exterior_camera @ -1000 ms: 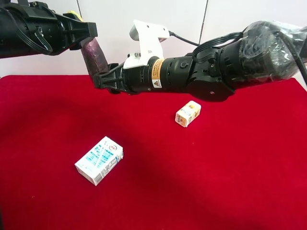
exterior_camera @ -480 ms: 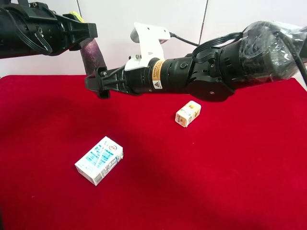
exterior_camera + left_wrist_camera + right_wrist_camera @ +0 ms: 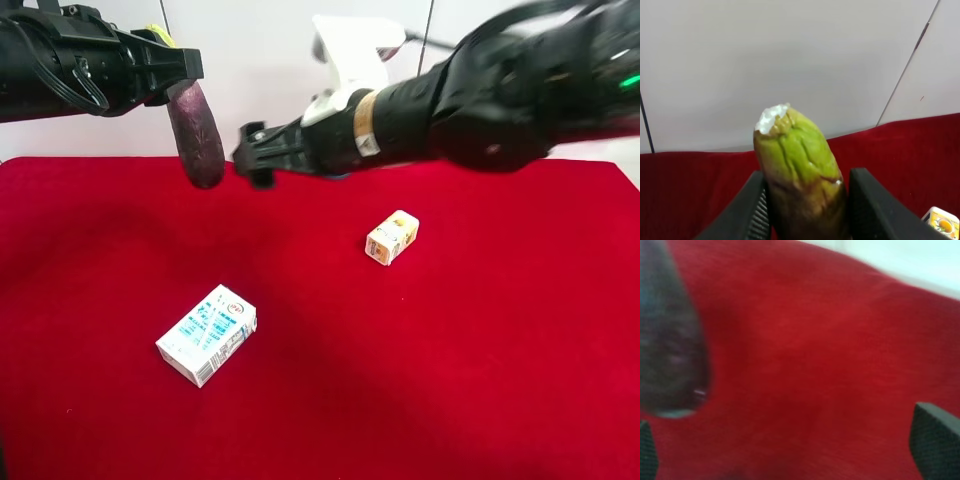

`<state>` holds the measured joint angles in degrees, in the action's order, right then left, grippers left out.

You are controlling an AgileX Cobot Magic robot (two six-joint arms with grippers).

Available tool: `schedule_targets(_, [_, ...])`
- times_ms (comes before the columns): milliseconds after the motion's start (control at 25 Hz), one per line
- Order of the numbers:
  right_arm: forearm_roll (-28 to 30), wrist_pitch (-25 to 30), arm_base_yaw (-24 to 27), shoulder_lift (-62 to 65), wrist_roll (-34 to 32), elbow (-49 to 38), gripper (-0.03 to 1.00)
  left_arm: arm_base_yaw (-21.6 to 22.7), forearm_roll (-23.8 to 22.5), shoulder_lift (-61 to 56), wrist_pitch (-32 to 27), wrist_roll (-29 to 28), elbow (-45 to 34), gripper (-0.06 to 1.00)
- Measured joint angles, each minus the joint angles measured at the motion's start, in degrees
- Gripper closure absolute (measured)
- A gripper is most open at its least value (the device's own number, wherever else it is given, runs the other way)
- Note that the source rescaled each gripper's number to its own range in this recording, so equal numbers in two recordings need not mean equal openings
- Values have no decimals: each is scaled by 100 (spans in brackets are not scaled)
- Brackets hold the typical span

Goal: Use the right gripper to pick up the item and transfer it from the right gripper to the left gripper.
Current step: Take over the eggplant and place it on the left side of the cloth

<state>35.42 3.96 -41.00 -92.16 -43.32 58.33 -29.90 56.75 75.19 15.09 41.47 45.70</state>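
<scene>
The item (image 3: 197,135), a dark purple eggplant toy, hangs nearly upright above the far left of the red cloth. My left gripper (image 3: 175,65) is shut on its upper end. In the left wrist view the item's yellow-green tip (image 3: 799,165) pokes up between the two black fingers (image 3: 754,212). My right gripper (image 3: 255,158) stands open just right of the item, apart from it and holding nothing. In the right wrist view the item (image 3: 670,340) is a dark blur off to one side of the wide-apart fingertips (image 3: 935,440).
A white-and-blue carton (image 3: 207,334) lies on the red cloth (image 3: 480,380) at the front left. A small yellow carton (image 3: 392,237) sits near the middle, below the right arm. A white wall stands behind the table.
The right gripper has opened, let go of the item's lower end and drawn back to the right. The item now hangs from the left gripper alone.
</scene>
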Motion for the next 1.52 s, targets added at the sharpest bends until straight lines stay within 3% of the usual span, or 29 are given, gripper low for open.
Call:
schedule_targets(240, [-363,2041,0,926,1070,0,-3,0,0,0,0,27,0,92])
schedule_targets(520, [-1882,3175,0,1795,2807,0,-3,0,0,0,-2,38,0,93])
schedule_targets(760, [-2546,4418,0,2455,3579,-16,-3,0,0,0,-7,38,0,93])
schedule_targets(1120, [-2789,5008,0,4560,3500,-1354,-3,0,0,0,-7,38,0,93])
schedule_targets(1520, [-2887,5315,0,7570,3401,-2504,-3,0,-5,0,-20,92,0,93])
